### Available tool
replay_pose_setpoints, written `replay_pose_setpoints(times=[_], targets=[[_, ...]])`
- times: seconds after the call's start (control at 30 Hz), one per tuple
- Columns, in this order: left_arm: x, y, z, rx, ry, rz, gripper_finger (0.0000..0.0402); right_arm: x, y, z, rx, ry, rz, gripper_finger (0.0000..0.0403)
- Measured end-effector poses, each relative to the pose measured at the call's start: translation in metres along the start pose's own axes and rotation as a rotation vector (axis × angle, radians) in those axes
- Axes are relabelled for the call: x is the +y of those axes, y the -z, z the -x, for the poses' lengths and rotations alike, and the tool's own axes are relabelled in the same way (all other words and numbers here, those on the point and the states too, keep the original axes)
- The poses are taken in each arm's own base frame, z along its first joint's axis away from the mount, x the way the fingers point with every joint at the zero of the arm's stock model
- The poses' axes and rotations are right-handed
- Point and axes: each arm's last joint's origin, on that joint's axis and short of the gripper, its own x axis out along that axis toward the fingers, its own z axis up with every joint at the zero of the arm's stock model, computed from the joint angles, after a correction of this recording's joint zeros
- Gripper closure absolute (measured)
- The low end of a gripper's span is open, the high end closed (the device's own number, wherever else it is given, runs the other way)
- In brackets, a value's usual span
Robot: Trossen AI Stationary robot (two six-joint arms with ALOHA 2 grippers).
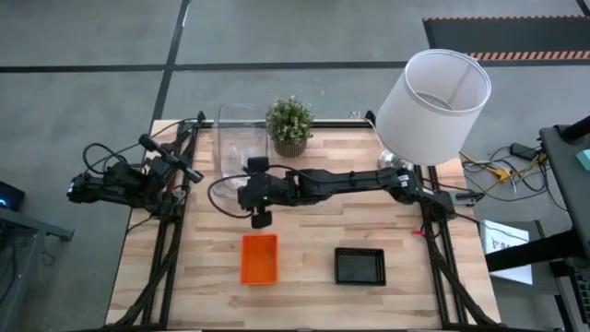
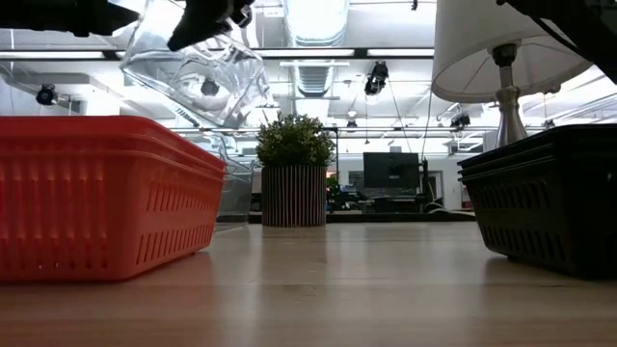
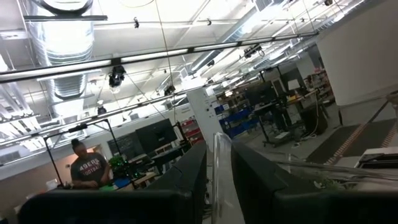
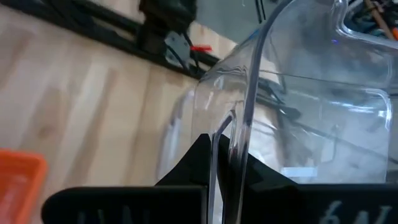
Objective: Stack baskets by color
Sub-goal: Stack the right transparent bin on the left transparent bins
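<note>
Your right hand (image 4: pixel 221 163) is pinched tight on a clear basket's (image 4: pixel 298 93) wall, lifted tilted above the worktop (image 1: pixel 313 231). Left hand (image 3: pixel 217 180) is slightly open, holding nothing. One red basket (image 1: pixel 259 259), one black basket (image 1: pixel 359 266) sit well apart.

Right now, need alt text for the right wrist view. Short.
The right end effector is shut on the rim of a clear basket, holding it tilted above the wooden table. A corner of the orange basket shows at the frame's edge, and a dark frame rail crosses behind.
</note>
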Motion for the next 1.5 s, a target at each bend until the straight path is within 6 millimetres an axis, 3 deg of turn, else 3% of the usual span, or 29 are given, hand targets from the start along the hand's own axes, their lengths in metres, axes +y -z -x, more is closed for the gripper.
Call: replay_pose_setpoints(times=[0.57, 1.5], targets=[[0.000, 0.000, 0.000, 0.000, 0.000, 0.000, 0.0343, -0.005, 0.018, -0.034, 0.021, 0.004, -0.071, 0.0394], [0.000, 0.000, 0.000, 0.000, 0.001, 0.001, 0.0343, -0.011, 0.022, -0.037, 0.014, -0.033, -0.097, 0.0394]])
